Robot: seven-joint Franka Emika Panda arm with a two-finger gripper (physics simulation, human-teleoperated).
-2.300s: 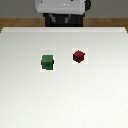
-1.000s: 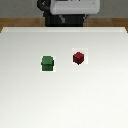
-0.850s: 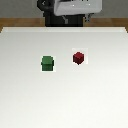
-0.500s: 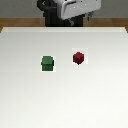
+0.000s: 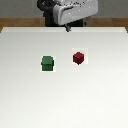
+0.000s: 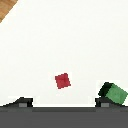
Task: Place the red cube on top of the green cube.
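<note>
Cubes, dark red cube [image 5: 79, 57] and green cube [image 5: 47, 63], apart; gripper [image 6: 64, 102] spread wide.

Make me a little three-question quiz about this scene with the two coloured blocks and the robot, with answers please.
1. In the exterior view, where does the red cube sit relative to the green cube?
A. Stacked on it
B. Apart, toward the exterior view's right
C. Touching it on the exterior view's left

2. How many cubes lie on the white table?
A. One
B. Two
C. Four

3. What is the gripper holding?
A. Nothing
B. The red cube
C. The green cube

Answers:
1. B: white table shows between them, with red nearer the exterior view's right.
2. B: only one red and one green are visible.
3. A: both cubes rest on the table, away from the gripper, which is up near the far edge.
</note>
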